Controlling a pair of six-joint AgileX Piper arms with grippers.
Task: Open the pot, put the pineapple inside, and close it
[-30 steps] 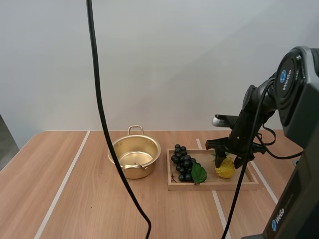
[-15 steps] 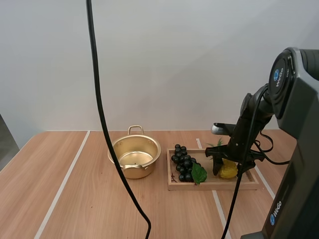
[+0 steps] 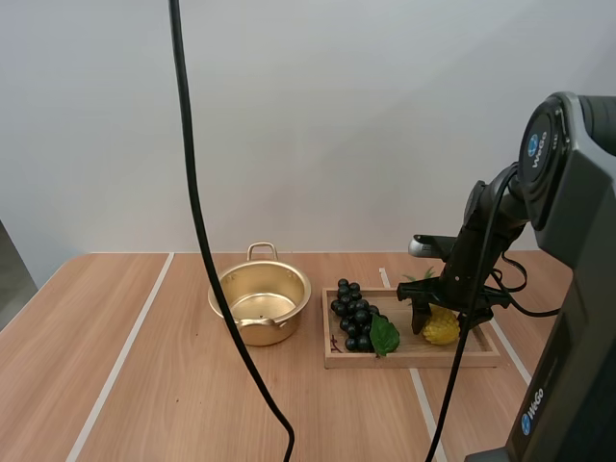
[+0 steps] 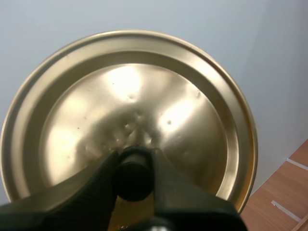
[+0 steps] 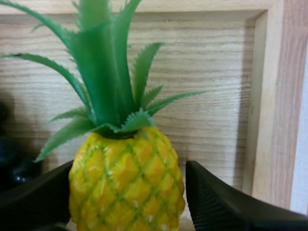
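The gold pot (image 3: 260, 303) stands uncovered on the table, left of the wooden tray (image 3: 414, 359). A yellow pineapple (image 3: 440, 330) with green leaves lies on its side in the tray's right half. My right gripper (image 3: 441, 322) is lowered over it, open. In the right wrist view the pineapple (image 5: 127, 178) sits between the gripper's (image 5: 129, 199) black fingers (image 5: 216, 202), one at each side, with a gap at one side. My left gripper (image 4: 134, 162) is shut on the black knob (image 4: 134, 175) of the gold lid (image 4: 130, 91), held up in front of the wall.
A bunch of dark grapes (image 3: 354, 316) with a green leaf lies in the tray's left half, between pot and pineapple. White stripes run along the wooden table (image 3: 144, 385). The tray's raised rim (image 5: 267, 96) stands close beside the pineapple.
My right gripper has come down and slightly left, so its fingers now straddle the pineapple. Pot, tray and grapes have not moved.
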